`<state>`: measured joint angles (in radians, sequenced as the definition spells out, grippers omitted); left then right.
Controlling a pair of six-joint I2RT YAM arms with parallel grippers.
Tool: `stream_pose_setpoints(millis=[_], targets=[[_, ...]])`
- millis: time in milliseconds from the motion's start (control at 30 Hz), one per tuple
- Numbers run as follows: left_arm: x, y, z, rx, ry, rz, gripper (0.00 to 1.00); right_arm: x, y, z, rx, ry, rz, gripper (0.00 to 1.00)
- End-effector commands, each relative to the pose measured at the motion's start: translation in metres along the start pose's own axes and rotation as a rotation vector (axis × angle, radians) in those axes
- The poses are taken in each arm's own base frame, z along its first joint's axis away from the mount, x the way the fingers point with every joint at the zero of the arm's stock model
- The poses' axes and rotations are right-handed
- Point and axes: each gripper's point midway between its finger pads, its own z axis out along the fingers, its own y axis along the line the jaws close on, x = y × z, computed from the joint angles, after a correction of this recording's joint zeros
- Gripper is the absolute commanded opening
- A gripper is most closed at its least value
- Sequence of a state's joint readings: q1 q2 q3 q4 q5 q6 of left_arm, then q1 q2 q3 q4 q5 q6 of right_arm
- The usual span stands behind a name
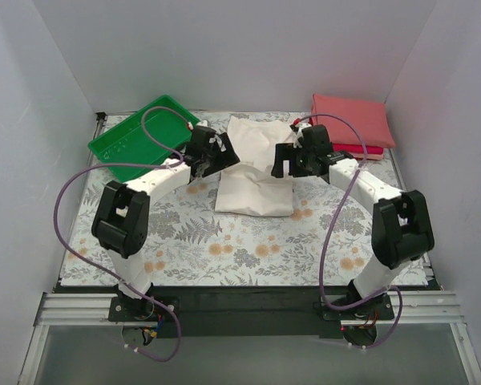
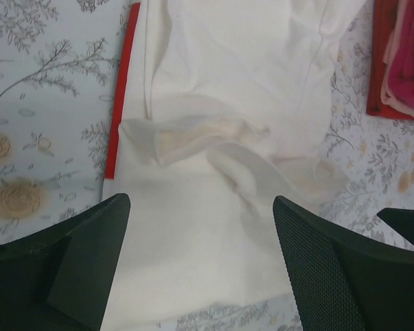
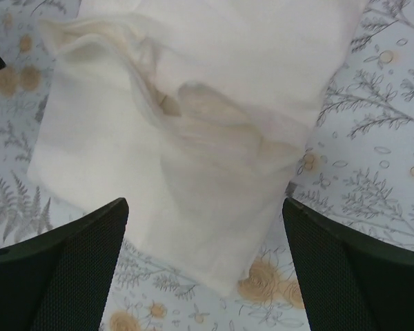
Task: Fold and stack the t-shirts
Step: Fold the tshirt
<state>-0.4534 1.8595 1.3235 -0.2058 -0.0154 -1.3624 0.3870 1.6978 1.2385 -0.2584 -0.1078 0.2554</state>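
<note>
A white t-shirt (image 1: 255,172) lies partly folded in the middle of the floral table, plain side up. A strip of its red print (image 2: 121,96) shows at its edge in the left wrist view. My left gripper (image 1: 209,164) is open above the shirt's left side (image 2: 193,227). My right gripper (image 1: 291,163) is open above the shirt's right corner (image 3: 193,207). Neither holds cloth. A stack of folded salmon-pink and red shirts (image 1: 353,122) sits at the far right; its edge shows in the left wrist view (image 2: 400,62).
A green plastic tray (image 1: 144,136) stands at the far left. White walls close in the table on three sides. The floral tablecloth (image 1: 248,249) lies bare in front of the shirt.
</note>
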Motion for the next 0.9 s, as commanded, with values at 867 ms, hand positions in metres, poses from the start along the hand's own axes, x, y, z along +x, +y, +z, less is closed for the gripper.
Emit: stream_pose_setpoints(millis=[867], targets=[[0.092,0.031,-0.045,0.106,0.144,-0.143,0.88,-0.077,0.045,0.118,-0.338,-0.087,0.001,0.98]])
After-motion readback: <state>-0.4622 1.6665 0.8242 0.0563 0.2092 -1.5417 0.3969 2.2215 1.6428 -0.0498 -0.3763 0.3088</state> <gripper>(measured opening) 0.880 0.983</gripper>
